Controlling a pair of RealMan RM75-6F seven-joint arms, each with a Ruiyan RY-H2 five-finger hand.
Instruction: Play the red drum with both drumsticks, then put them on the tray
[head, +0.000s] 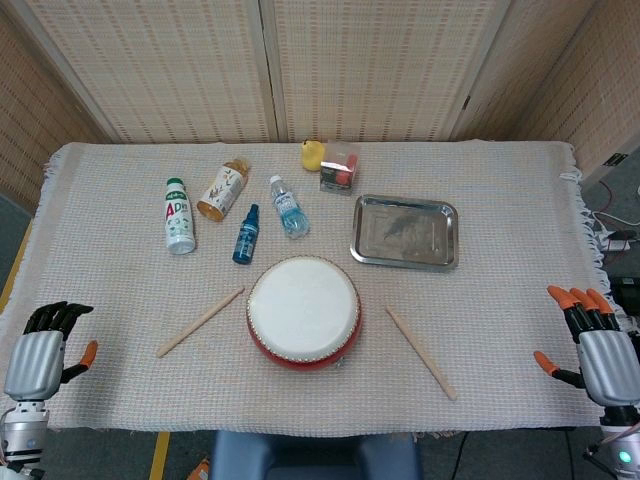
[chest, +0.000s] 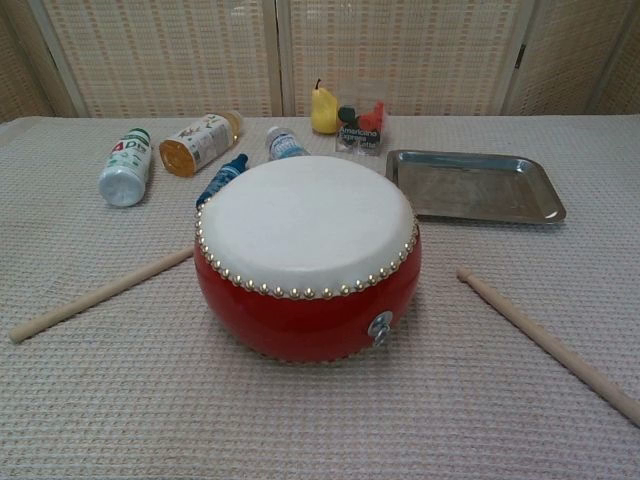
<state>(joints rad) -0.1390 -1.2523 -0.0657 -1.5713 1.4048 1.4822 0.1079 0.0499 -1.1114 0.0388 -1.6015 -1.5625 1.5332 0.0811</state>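
Both thin wooden drumsticks lie flat on the woven cloth of the table, left drumstick and right drumstick flanking the round red drum with its white skin. The left robot hand and right robot hand are open, holding nothing. Flat sticks may roll away from the fingers, or a reach may nudge the drum toward the shiny metal tray

The red drum hides part of the blue bottle; the right drumstick runs off-frame.
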